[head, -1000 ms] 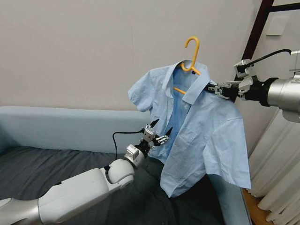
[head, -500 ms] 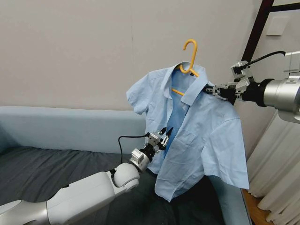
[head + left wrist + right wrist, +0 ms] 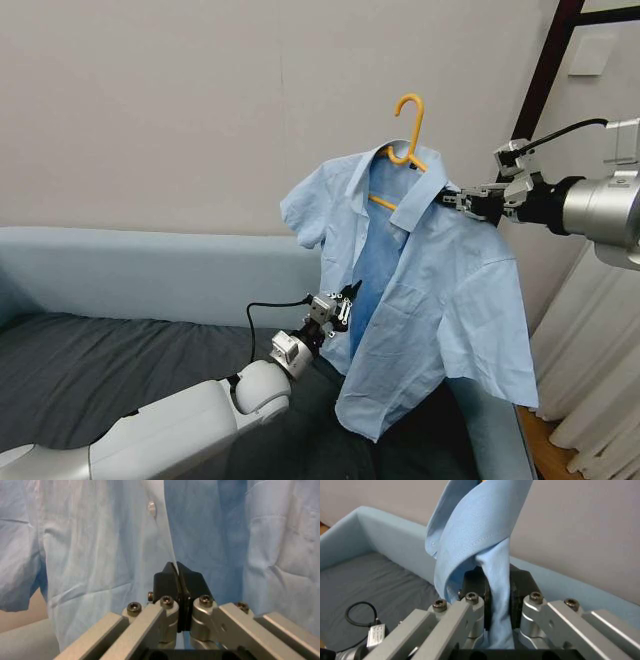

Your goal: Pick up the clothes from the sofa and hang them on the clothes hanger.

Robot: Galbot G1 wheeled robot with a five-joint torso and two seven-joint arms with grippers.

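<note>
1. Pinching a fold of cloth at the shirt's (image 3: pixel 440 300) shoulder, the right gripper (image 3: pixel 452 197) sits right of centre in the head view. In its wrist view the fabric runs down between its dark pads (image 3: pixel 521 580).
2. Left gripper (image 3: pixel 347 303) is just below centre, its black fingertips (image 3: pixel 192 583) pressed together at the shirt's open front edge. I cannot tell whether any cloth is caught between them.
3. Shirt hangs in the air in the middle-right of the frame, well above the sofa (image 3: pixel 150 275). Its collar is up and its hem is down, so the long axis is near vertical, and the open front faces the camera.
4. It is a thin, pale blue, short-sleeved woven shirt, creased, with a small white button on the placket.
5. An orange plastic hanger (image 3: pixel 408 125) sits inside the collar, its hook pointing up toward the plain wall (image 3: pixel 150 100).
6. Sofa has a light blue padded back and a dark grey seat.
7. Compared with half a second ago, the hanger and shirt sit slightly lower and further right, and the left arm's elbow has dropped.
</note>
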